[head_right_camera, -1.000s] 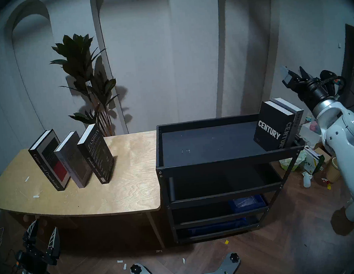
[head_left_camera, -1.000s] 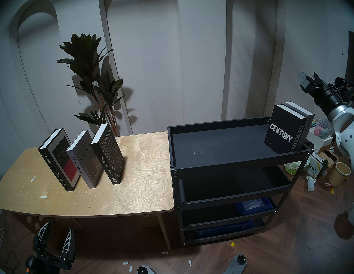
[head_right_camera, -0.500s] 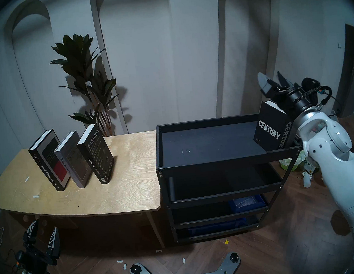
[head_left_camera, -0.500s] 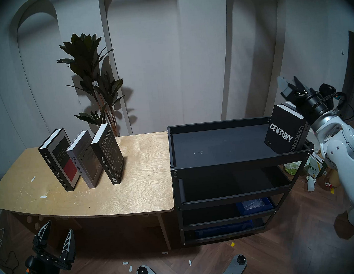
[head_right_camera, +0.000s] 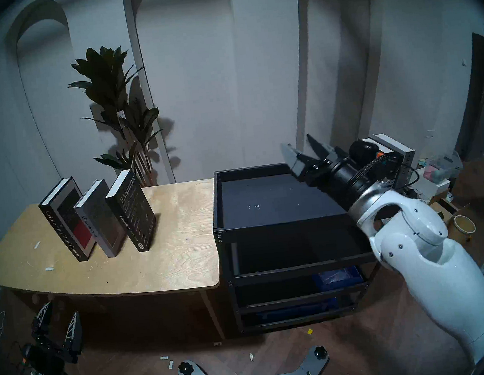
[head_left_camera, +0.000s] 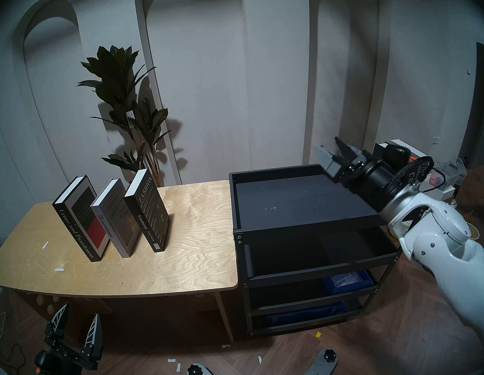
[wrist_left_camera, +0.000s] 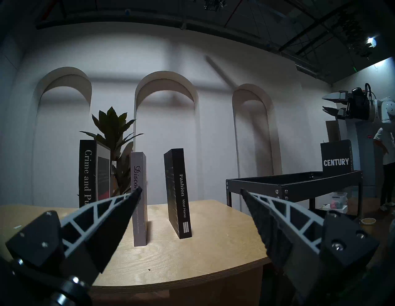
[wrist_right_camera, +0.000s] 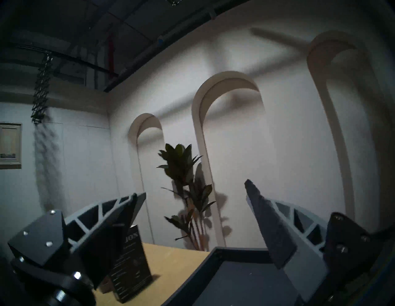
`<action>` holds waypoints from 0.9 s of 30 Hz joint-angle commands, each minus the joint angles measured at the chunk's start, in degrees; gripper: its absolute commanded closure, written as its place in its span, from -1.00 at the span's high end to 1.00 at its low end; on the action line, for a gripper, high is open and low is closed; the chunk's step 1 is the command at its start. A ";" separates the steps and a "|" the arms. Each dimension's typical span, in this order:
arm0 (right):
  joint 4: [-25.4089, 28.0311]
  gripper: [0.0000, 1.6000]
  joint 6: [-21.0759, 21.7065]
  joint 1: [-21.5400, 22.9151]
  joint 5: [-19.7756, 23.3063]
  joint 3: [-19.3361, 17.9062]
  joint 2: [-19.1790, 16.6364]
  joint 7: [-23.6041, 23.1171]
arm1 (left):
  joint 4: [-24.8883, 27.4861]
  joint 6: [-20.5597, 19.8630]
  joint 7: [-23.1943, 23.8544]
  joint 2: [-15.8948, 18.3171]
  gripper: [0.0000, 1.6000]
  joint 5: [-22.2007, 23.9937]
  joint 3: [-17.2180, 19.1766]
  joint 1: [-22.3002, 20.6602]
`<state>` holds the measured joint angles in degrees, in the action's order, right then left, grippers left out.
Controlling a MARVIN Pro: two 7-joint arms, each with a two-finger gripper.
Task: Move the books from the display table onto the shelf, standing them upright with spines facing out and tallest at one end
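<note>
A: Report book positions.

B: Three books stand upright on the display table: Crime and Punishment, Discontent and Fashion, spines facing the robot, at 10 o'clock in the head view. The Century book stands at the far right end of the shelf; a grey book stands just beside it, largely hidden by the arm.

A: Report end effectors.

B: The right gripper hangs above the shelf's top tray at 3 o'clock, fingers apart, empty. The left gripper sits at 7 o'clock, below the table edge, fingers apart, empty.
</note>
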<state>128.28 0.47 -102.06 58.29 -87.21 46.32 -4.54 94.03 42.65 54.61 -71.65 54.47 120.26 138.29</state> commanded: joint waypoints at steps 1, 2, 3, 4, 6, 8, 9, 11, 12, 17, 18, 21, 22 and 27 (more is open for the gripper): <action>1.46 1.00 0.99 -0.40 -3.72 8.42 3.76 2.28 | 0.59 0.12 0.17 0.19 1.00 -0.05 -0.03 -0.27; 1.17 1.00 1.20 -0.25 -4.32 9.30 4.14 2.69 | 0.89 0.15 0.24 0.24 1.00 -0.05 -0.10 -0.38; 0.90 1.00 1.30 -0.09 -4.76 9.98 4.48 3.03 | 1.16 0.18 0.30 0.26 1.00 -0.03 -0.16 -0.48; 0.39 1.00 1.50 0.43 -5.75 11.56 5.22 3.81 | 1.64 0.20 0.46 0.32 1.00 0.04 -0.27 -0.60; -0.42 1.00 1.81 1.18 -7.05 13.30 6.20 4.85 | 2.50 0.33 0.76 0.46 1.00 -0.07 -0.45 -0.78; -1.31 1.00 2.01 2.14 -8.25 14.92 7.08 5.83 | 3.33 0.38 1.02 0.51 1.00 -0.12 -0.73 -1.06; -1.94 1.00 2.09 2.97 -9.09 16.24 7.73 6.57 | 3.76 0.42 1.17 0.54 1.00 -0.11 -0.85 -1.23; -3.18 1.00 2.47 4.55 -10.92 17.93 9.13 7.89 | 4.61 0.44 1.42 0.73 1.00 -0.14 -1.09 -1.63; -3.73 1.00 2.58 5.20 -11.53 18.47 9.66 8.39 | 5.16 0.43 1.51 0.86 1.00 -0.01 -1.19 -1.96; -7.20 1.00 3.33 9.06 -16.02 22.11 13.26 11.75 | 8.00 0.14 2.45 1.93 1.00 -0.18 -1.84 -2.98; -7.52 1.00 3.32 9.28 -16.64 22.51 13.64 12.21 | 8.51 0.05 2.58 2.14 1.00 -0.19 -1.96 -3.14; -9.48 1.00 3.47 11.41 -19.64 24.85 15.76 14.51 | 9.86 -0.31 2.67 2.55 1.00 -0.12 -2.08 -3.49; -9.97 1.00 3.44 11.87 -20.51 25.43 16.25 15.14 | 10.20 -0.53 2.58 2.67 1.00 0.09 -2.10 -3.69; -13.02 1.00 3.59 15.22 -24.48 28.16 19.60 18.14 | 11.54 -1.21 2.23 3.41 1.00 -0.11 -2.22 -4.54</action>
<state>117.30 4.52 -93.51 38.93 -62.16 59.32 10.16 102.42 42.50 57.28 -69.83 54.44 117.79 135.23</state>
